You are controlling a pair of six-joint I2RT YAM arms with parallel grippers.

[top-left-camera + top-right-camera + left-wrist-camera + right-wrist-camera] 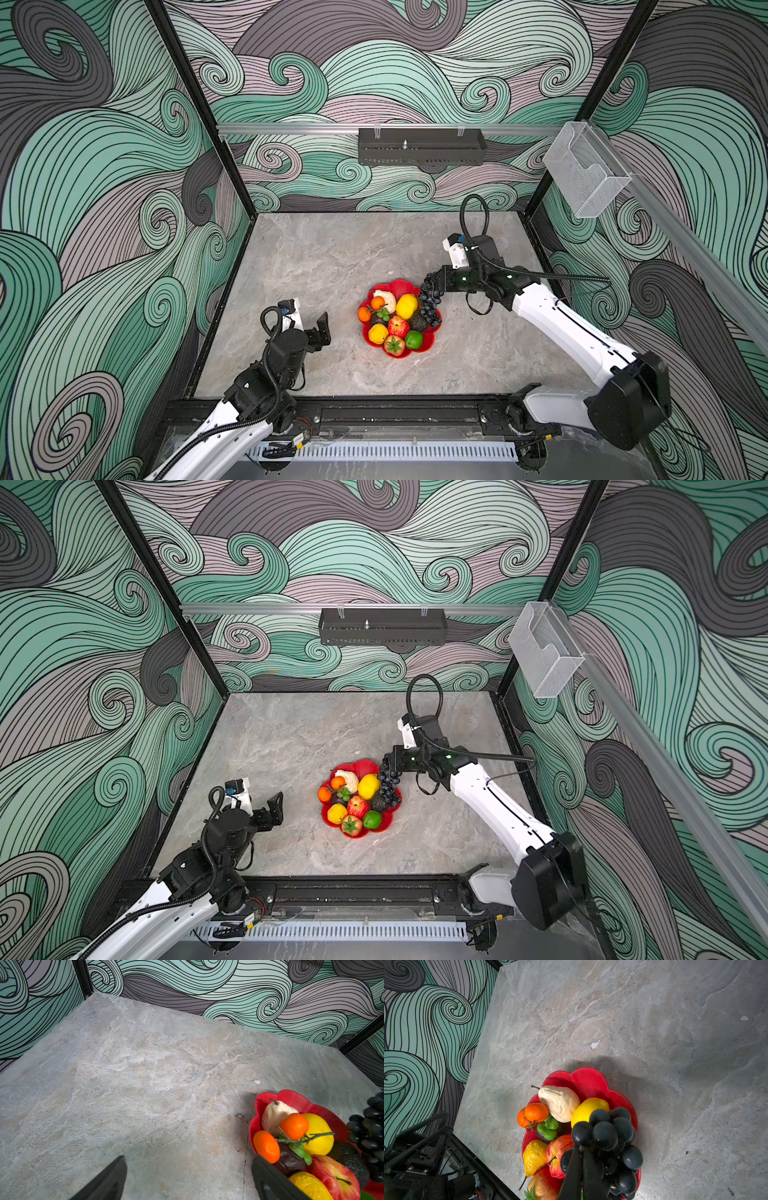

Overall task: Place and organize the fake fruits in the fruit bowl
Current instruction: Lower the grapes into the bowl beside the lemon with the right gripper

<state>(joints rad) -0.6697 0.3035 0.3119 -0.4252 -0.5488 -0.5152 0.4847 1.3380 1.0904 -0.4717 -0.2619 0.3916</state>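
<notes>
Grapes [430, 301] hung from your right gripper [429, 281], whose jaws were pinched together on the stem among the top berries. The dark bunch drooped over the right-hand rim of the fruit bowl [400, 286], just beside the lemon [406, 306] and the avocado [419, 322]. Whether its lower end touched them, you could not tell. The other fake fruits lay packed in the bowl, and none showed on the table [332, 257]. Your left gripper [322, 329] stood with its jaws wide apart and empty, near the bowl's left side. By its look, the bunch was light, hollow plastic, with glossy berries that would slip from a squeeze and a limp stalk that let it swing. The stem was the place to hold it, and a low release would likely keep it from rolling off the rim.
</notes>
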